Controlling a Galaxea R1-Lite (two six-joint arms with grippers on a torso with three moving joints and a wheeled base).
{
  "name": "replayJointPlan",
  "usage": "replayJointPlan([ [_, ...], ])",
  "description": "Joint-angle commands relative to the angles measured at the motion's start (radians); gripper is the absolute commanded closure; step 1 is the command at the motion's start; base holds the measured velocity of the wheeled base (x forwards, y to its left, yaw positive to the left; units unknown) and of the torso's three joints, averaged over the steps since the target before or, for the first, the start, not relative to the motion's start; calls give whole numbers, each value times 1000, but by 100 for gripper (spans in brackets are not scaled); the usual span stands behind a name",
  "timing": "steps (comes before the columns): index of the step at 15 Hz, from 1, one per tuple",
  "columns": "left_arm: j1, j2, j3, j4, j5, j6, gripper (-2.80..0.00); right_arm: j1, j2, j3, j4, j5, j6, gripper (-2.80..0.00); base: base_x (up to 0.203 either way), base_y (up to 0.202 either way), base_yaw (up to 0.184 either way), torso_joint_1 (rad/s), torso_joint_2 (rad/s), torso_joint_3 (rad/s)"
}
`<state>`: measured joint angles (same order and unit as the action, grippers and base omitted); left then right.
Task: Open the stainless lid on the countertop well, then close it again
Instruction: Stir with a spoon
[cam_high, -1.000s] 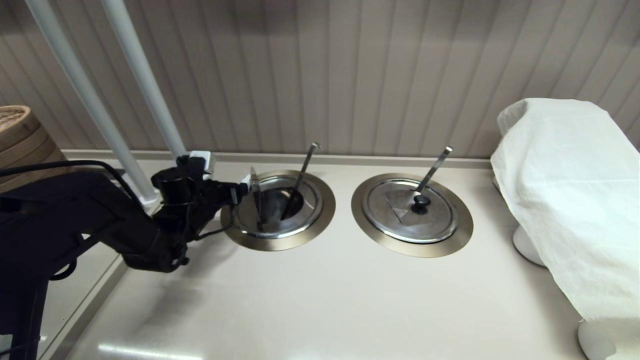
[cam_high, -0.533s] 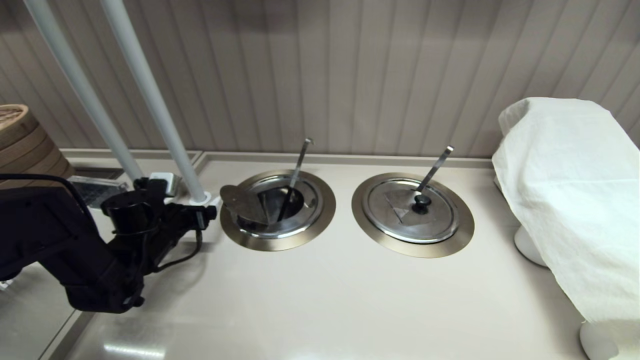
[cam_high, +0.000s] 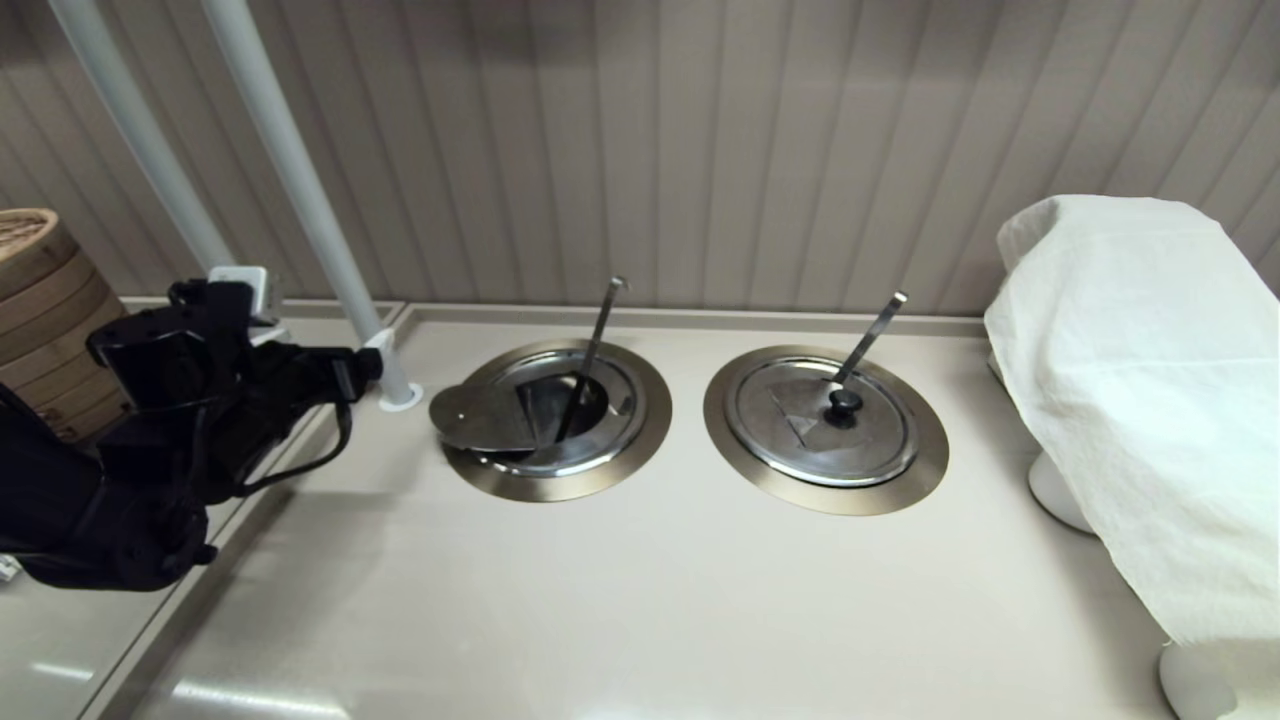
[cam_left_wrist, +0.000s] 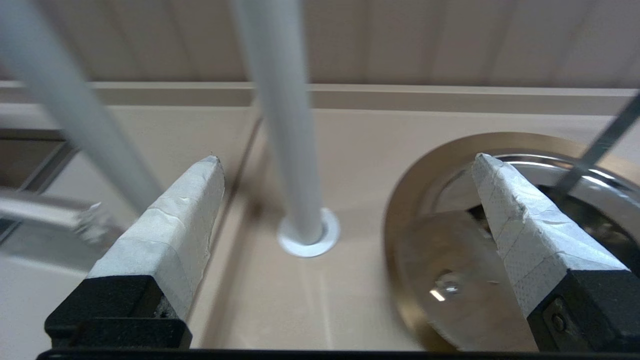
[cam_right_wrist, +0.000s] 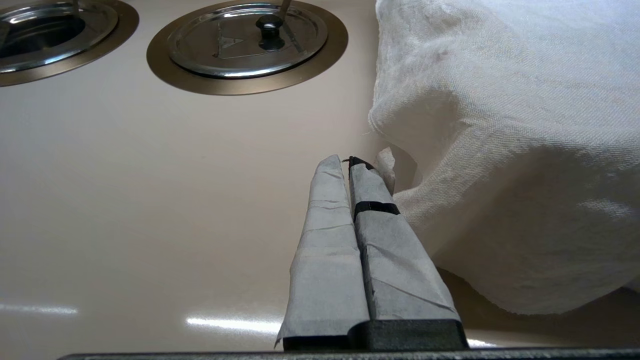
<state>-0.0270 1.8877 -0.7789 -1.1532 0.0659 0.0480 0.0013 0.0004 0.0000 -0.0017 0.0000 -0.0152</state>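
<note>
- Stainless, round and shiny, the stainless lid (cam_high: 482, 417) lying upside down and tilted at centre-left of the head view, propped over the left rim of the countertop well (cam_high: 640, 440), part on the wide brushed bronze-grey flange, part overhanging the beige surface (cam_high: 640, 600).
- Underside of that lid facing up in the left wrist view (cam_left_wrist: 450, 285), a small bright fastener at its middle; knob hidden.
- Well left open and dark inside, with the thin hook-tipped ladle handle (cam_high: 595, 345) leaning out toward the ribbed back wall.
- Left claw (cam_high: 345, 372) at the left of the head frame, apart from the lid, hovering near the foot of the white slanted pole (cam_high: 310, 220); taped fingers (cam_left_wrist: 170, 235) spread wide, released, gripping nothing.
- Second round steel lid with black knob and pale triangle (cam_high: 820, 415) seated flat in its own bronze ring right of centre, straight flat-tipped handle (cam_high: 868, 335) poking out beside the knob.
- Right claw (cam_right_wrist: 345, 165) low over bare surface just beside the white draped cloth (cam_right_wrist: 500, 125), taped fingers pressed together, clenched on nothing.
- Stacked bamboo steamer baskets (cam_high: 40, 290) at the left edge of the head frame, behind the left arm.
</note>
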Motion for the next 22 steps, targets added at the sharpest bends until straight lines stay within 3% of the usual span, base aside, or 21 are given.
replayJointPlan([
  [1, -70, 20, -123, 144, -12, -3, -280, 0, 1, 0, 0, 0, 0, 0, 0, 0, 0, 0, 0, 0],
  [4, -115, 86, -355, 460, -115, -3, -280, 0, 1, 0, 0, 0, 0, 0, 0, 0, 0, 0, 0, 0],
  [7, -163, 272, -608, 612, -160, 5, -280, 0, 1, 0, 0, 0, 0, 0, 0, 0, 0, 0, 0, 0],
  [10, -190, 456, -848, 688, -172, 50, -280, 0, 0, 0, 0, 0, 0, 0, 0, 0, 0, 0, 0, 0],
  [12, -207, 532, -944, 710, -178, 65, -280, 0, 1, 0, 0, 0, 0, 0, 0, 0, 0, 0, 0, 0],
  [16, -217, 621, -1097, 707, -199, 36, -280, 0, 1, 0, 0, 0, 0, 0, 0, 0, 0, 0, 0, 0],
  [22, -255, 663, -1180, 724, -262, -2, -280, 0, 1, 0, 0, 0, 0, 0, 0, 0, 0, 0, 0, 0],
])
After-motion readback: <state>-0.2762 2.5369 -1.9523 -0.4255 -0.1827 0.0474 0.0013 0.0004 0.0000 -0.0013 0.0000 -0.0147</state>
